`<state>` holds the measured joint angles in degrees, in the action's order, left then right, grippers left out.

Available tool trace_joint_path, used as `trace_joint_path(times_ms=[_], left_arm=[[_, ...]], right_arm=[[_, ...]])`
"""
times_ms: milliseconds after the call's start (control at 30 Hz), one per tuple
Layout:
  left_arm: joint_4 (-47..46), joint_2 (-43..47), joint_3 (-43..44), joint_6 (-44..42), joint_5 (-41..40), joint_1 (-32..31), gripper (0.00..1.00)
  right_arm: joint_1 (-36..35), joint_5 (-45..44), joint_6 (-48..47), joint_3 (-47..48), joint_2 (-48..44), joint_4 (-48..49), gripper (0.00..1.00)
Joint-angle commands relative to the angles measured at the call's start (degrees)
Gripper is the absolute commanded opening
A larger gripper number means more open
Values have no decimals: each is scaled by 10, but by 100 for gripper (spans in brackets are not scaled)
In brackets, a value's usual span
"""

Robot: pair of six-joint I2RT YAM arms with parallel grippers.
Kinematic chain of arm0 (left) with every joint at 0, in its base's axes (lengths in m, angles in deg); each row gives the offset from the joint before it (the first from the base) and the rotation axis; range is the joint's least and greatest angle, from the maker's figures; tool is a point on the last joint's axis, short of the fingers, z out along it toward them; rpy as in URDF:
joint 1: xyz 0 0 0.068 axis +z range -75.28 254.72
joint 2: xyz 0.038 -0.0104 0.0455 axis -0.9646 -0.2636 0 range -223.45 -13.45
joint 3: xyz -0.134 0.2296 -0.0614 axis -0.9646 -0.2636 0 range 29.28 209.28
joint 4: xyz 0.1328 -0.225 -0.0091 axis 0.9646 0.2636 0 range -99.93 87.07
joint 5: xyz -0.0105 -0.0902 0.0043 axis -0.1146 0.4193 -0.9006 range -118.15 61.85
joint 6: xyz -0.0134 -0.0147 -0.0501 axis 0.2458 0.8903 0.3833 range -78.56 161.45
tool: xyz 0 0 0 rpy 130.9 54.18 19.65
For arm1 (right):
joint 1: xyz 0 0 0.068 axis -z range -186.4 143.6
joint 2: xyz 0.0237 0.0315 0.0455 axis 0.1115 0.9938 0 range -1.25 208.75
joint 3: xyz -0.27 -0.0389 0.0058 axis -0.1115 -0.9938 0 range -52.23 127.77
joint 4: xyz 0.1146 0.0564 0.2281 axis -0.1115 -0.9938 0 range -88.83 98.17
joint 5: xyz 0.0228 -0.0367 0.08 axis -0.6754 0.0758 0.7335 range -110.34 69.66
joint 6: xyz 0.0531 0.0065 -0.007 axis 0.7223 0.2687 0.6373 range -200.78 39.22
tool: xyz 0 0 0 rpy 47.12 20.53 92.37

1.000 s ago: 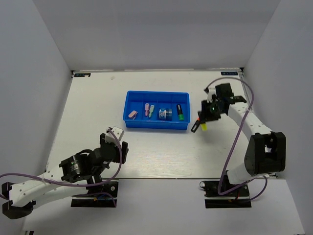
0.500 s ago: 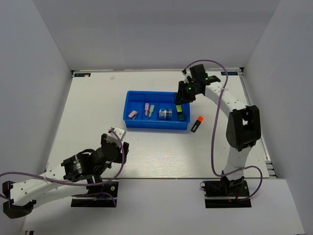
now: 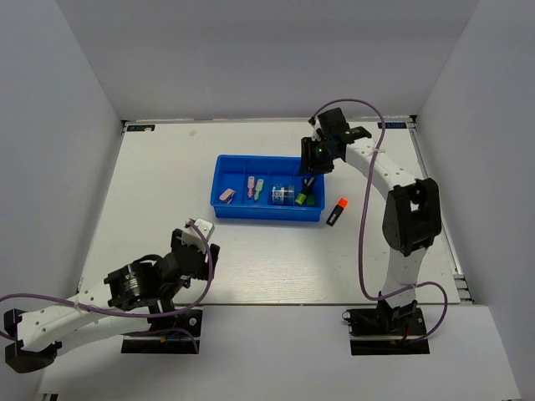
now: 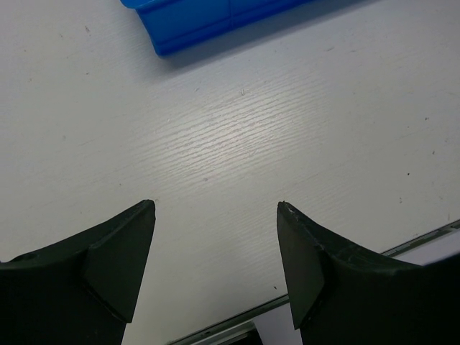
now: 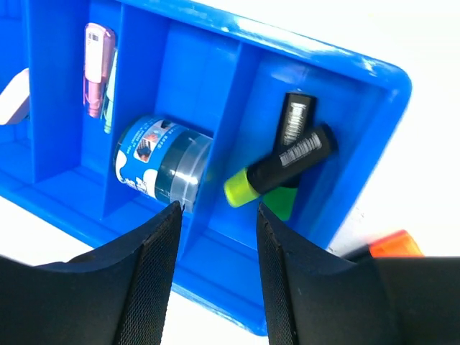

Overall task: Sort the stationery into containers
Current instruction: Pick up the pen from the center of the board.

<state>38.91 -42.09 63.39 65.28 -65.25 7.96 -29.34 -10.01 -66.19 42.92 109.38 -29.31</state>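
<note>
The blue tray [image 3: 251, 158] holds a pink eraser [image 3: 226, 195], pink and mint pieces [image 3: 254, 188], a tape roll [image 3: 282, 195] and two highlighters [image 3: 306, 197]. My right gripper [image 3: 311, 173] hangs open and empty just above the tray's right end. In the right wrist view the yellow-capped highlighter [image 5: 277, 171] lies across the green-capped one [image 5: 291, 122] in the end compartment, beyond my open right gripper [image 5: 215, 208]. The orange-capped highlighter [image 3: 337, 212] lies on the table right of the tray. My left gripper [image 3: 201, 242] is open and empty over the table near the front.
In the right wrist view the tape roll [image 5: 162, 162] sits one compartment over and the pink piece [image 5: 95, 47] beyond it; the tray rim [image 5: 388, 79] is close. In the left wrist view my left gripper [image 4: 215, 205] sees a tray corner [image 4: 208, 21] and the table's front edge [image 4: 431, 233].
My right gripper carried the yellow-capped highlighter from the table right of the tray to the tray's right compartment and let it go. The left arm has not moved.
</note>
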Motion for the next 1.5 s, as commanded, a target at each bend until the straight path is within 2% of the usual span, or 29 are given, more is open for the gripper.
trace_joint_path(times_ms=[0,67,133,200,233,267,300,333,367,433,500,533,567,600,633,667,700,733,767,800,833,900,1033,1167,1467], left_arm=[[5,10,6,-3,-10,2,79],[6,12,7,-2,-10,1,79],[12,23,6,-1,-10,2,79],[15,36,4,-2,-10,2,79],[20,39,1,-1,-11,1,79],[20,44,0,0,-13,1,79],[22,49,-2,1,-14,1,79],[28,50,-3,0,-14,1,79],[31,52,-4,-1,-15,1,79],[35,53,1,0,-15,-1,79],[38,54,0,1,-17,1,79],[35,53,-2,2,-17,1,79],[35,53,-1,1,-16,1,79],[35,52,-2,2,-16,1,79],[35,50,-2,1,-16,1,79],[33,48,-1,1,-17,1,79],[29,47,-1,-2,-14,1,79],[29,43,-2,-3,-13,1,79],[28,41,-2,-4,-13,0,79],[28,37,0,-4,-13,1,79],[28,35,0,-4,-10,1,79],[32,33,-1,-3,-10,1,79],[31,42,-2,-2,-10,1,79],[27,47,-4,-5,-10,1,79],[32,43,-4,1,-7,1,79]], right_arm=[[3,-15,-9,14,-39,-21,50],[2,-5,-73,-14,-73,-20,43],[9,-4,-169,-44,-99,26,35],[24,23,-344,-108,-165,59,27],[28,31,-389,-150,-202,75,26],[33,61,-435,-173,-218,85,26],[53,108,-586,-209,-261,77,27],[62,129,-644,-243,-274,69,33],[68,162,-777,-261,-295,67,37],[95,167,-821,-273,-297,41,44],[99,91,-684,-200,-250,59,44],[100,47,-558,-176,-233,62,34],[99,-83,-502,-146,-187,50,16],[106,-100,-370,-60,-136,-68,10],[111,-118,-332,21,-113,-114,8],[114,-85,-295,62,-88,-174,21],[114,-73,-226,53,-69,-194,31],[110,-59,-198,37,-77,-188,41],[110,-37,-179,-22,-83,-163,47],[108,-27,-114,-50,-92,-134,57],[109,-23,-89,-119,-114,-114,63],[110,-7,-42,-148,-123,-79,72],[107,-9,38,-204,-141,-57,74],[108,-56,75,-266,-165,2,72],[101,-99,143,-277,-120,69,65]])
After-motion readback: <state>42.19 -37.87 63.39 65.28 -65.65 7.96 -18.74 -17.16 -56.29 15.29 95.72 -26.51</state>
